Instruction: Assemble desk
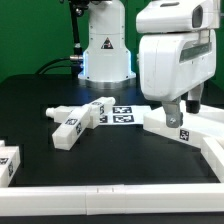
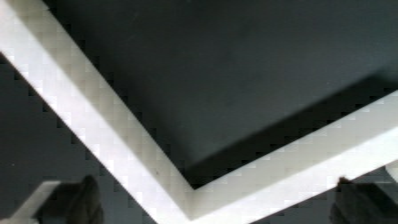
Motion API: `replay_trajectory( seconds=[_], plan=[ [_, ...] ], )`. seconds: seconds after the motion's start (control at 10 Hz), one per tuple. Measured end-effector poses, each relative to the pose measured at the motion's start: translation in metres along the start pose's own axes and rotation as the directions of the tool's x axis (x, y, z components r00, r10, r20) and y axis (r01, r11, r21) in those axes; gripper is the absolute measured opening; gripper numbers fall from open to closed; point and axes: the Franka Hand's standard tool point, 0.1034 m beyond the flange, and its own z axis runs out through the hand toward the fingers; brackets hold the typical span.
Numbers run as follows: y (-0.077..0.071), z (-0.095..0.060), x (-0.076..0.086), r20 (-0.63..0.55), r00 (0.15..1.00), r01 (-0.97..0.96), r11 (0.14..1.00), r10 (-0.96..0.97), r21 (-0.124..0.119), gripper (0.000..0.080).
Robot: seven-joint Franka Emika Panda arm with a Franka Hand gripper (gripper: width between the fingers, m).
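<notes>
My gripper (image 1: 182, 110) hangs open and empty above the table at the exterior view's right. In the wrist view the gripper (image 2: 214, 205) shows its dark fingertips (image 2: 63, 200) far apart, with nothing between them. Behind and below it lies a flat white piece with a tag on its edge, apparently the desk's tabletop (image 1: 160, 125), partly hidden by my hand. White tagged legs (image 1: 76, 124) lie in a loose cluster left of centre. Another tagged white block (image 1: 8, 165) sits at the left edge.
A white border rail (image 1: 110, 195) runs along the front and up the right side. Its right-angled corner (image 2: 107, 110) fills the wrist view over the dark mat. The marker board (image 1: 122, 115) lies beside the legs. The robot's base (image 1: 105, 50) stands at the back.
</notes>
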Motion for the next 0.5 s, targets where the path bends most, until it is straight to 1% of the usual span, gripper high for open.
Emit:
replay_trajectory(
  seconds=[0.1, 0.5],
  plan=[
    [-0.0001, 0.0011, -0.0009, -0.006, 1.000, 0.012, 1.000, -0.012, -0.006, 0.0650],
    [-0.0002, 0.0014, -0.0011, -0.005, 1.000, 0.011, 1.000, -0.011, -0.005, 0.0650]
  ],
)
